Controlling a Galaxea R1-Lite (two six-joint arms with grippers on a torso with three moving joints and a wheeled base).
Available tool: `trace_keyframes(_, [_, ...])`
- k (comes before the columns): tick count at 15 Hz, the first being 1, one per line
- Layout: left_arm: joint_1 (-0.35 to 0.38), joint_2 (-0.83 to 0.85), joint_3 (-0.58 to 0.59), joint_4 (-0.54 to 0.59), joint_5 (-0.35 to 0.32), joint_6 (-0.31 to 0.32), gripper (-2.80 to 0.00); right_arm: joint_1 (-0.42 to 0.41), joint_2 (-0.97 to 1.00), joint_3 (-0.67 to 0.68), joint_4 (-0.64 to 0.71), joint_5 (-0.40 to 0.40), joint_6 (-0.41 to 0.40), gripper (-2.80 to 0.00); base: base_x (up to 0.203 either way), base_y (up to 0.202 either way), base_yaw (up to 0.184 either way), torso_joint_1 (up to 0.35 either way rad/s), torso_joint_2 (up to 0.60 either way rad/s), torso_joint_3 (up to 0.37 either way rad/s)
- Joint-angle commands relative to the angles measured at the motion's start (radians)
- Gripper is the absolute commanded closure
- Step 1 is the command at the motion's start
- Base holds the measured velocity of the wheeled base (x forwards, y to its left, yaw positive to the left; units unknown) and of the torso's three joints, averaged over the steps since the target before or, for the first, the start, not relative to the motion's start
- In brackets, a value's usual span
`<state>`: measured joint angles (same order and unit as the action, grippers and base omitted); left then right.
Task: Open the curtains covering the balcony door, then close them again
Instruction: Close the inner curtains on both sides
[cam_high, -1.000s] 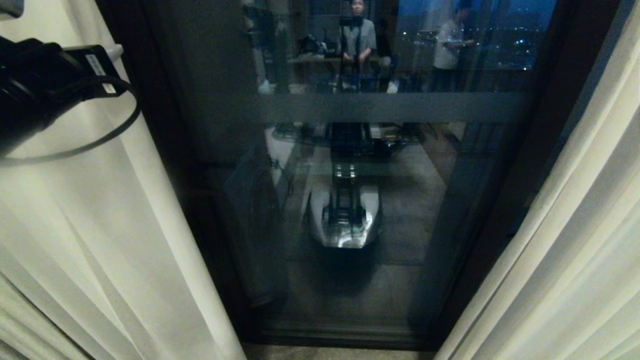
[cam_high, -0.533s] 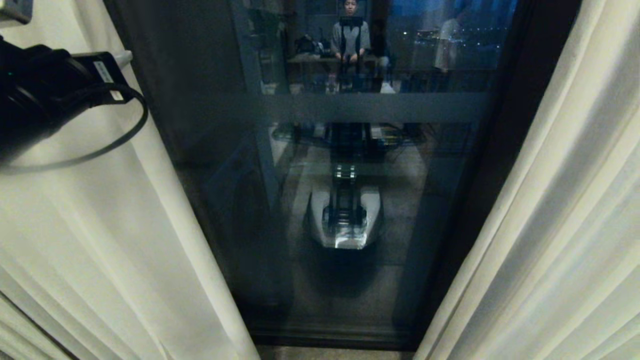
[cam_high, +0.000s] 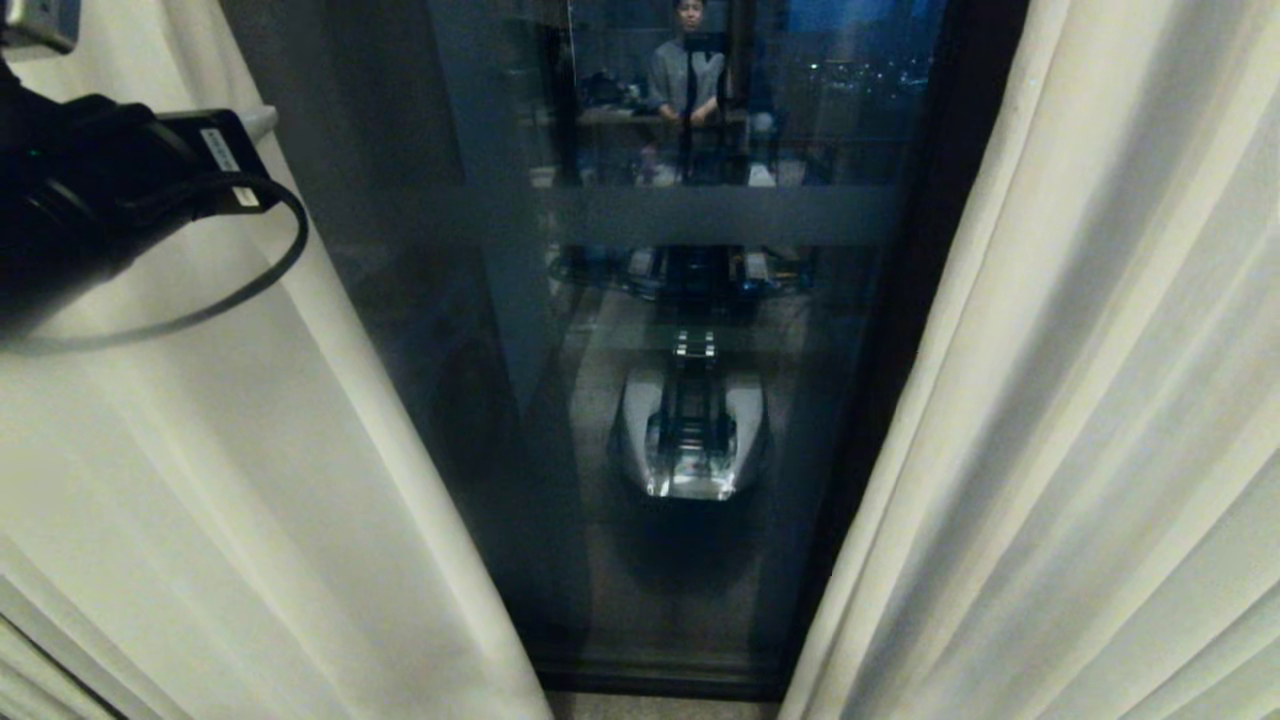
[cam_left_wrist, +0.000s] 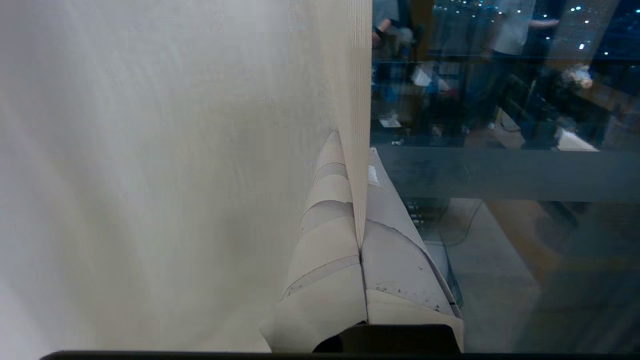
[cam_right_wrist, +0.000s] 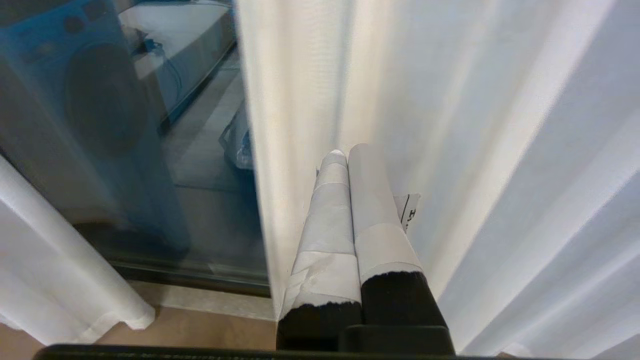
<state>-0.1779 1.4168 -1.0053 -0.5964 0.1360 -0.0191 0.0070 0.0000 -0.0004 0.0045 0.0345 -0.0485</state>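
Observation:
Two cream pleated curtains hang either side of the balcony door (cam_high: 690, 215), whose dark glass with a grey band shows between them. The left curtain (cam_high: 200, 480) fills the head view's left, the right curtain (cam_high: 1080, 400) its right. My left arm (cam_high: 90, 200) reaches in at the upper left. In the left wrist view, my left gripper (cam_left_wrist: 352, 145) is shut on the left curtain's hemmed edge (cam_left_wrist: 356, 100), which runs up from between the taped fingers. My right gripper (cam_right_wrist: 348, 150) is shut and empty, close in front of the right curtain (cam_right_wrist: 450, 100), near its edge.
The dark door frame (cam_high: 930, 200) stands just left of the right curtain. The glass reflects my own base (cam_high: 692, 430) and a person (cam_high: 688, 70) in the room behind. A strip of floor (cam_right_wrist: 200, 325) shows below the door sill.
The whole view has shifted, so the camera moved. The held left curtain edge has come rightwards across the glass, and the strip of glass showing between the curtains is narrower.

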Motion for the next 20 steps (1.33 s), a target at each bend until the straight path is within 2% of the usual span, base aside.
trace_keyframes(1, [-0.002,0.002,0.002,-0.005,0.001,-0.001,0.0,0.001,0.0,0.0,0.0,0.001,-0.001,0.0,0.0,-0.183,0.003,0.006,-0.01,0.002])
trace_keyframes(20, [-0.012,0.001,0.013,-0.005,0.002,-0.001,0.0,0.001,0.001,0.0,0.0,0.001,-0.001,0.0,0.0,-0.188,0.003,0.001,0.0,0.002])
